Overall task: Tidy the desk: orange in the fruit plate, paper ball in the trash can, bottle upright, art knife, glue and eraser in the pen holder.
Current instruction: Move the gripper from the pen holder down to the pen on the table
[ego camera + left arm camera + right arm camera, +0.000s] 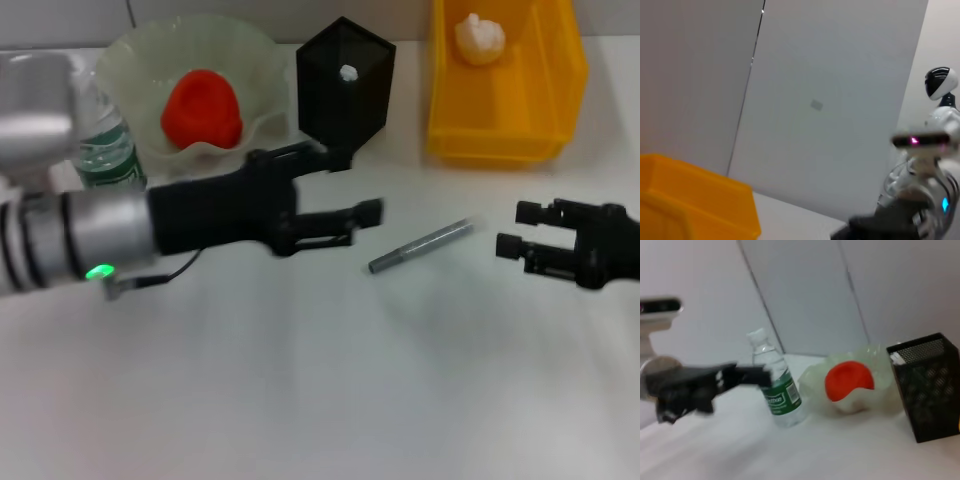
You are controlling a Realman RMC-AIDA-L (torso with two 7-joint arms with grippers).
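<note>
At desk centre, art knife (421,246): grey, slim, lying flat and slanted on the white desk (320,400), between the two tools, touching neither.
Left tool (352,190): black, reaching from the left edge toward the middle, hovering just in front of the pen holder; fingers (345,214) spread apart, nothing between them.
Right tool (520,228): black, coming in from the right edge, near the knife's far tip; fingers (545,211) spread apart, empty.
Pen holder (345,85): black mesh box, upright near the far edge, between fruit plate and trash can; small white item (348,72) showing inside, cannot tell what.
Fruit plate (255,60): pale green, wavy rim, toward the far left corner, just beside the pen holder.
Orange (202,108): red-orange, resting in the fruit plate.
Bottle (108,150): clear with green label, upright, at the plate's left side, partly hidden behind the left arm; white cap visible in the right wrist view.
Trash can (560,80): yellow bin at the far right corner.
Paper ball (480,38): crumpled, pale, inside the trash can.
</note>
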